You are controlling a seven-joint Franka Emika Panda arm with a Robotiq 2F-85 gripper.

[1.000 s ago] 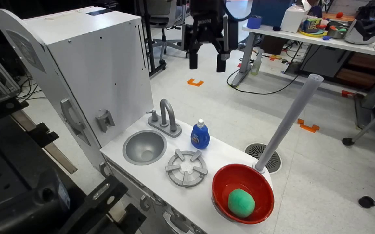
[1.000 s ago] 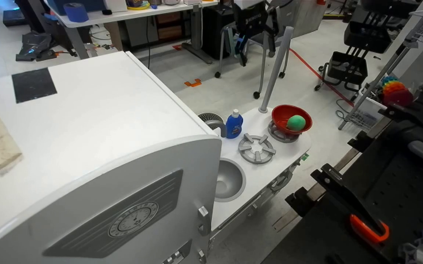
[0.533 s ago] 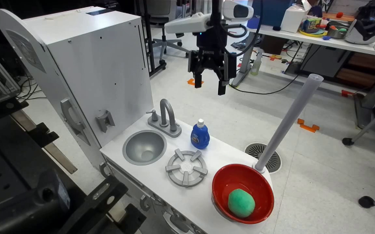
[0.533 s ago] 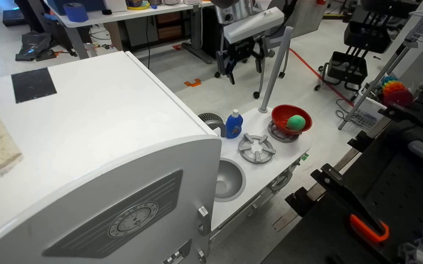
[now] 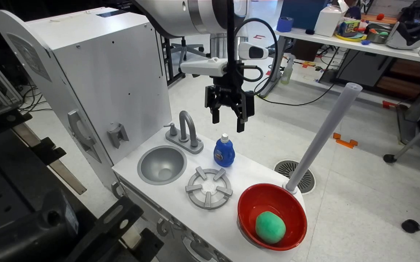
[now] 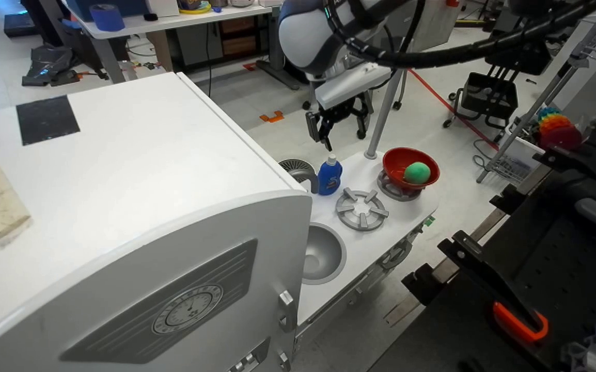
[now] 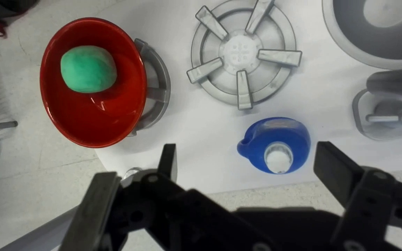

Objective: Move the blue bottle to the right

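Blue rounded plastic bottle (image 5: 224, 153), white-capped, stands upright below the black two-fingered claw (image 5: 228, 122), which is spread wide. A smooth white worktop (image 5: 246, 175) bears it beside a grey five-spoked burner (image 7: 241, 52); beyond lie pale tiled floor (image 5: 359, 196) and a white desk (image 5: 319, 38).

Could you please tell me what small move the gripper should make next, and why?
I would probably ease the open gripper slightly toward the faucet before lowering it: in the wrist view, the blue bottle appears between the fingers but nearer the one beside the faucet, and its white cap shows below them in an exterior view.
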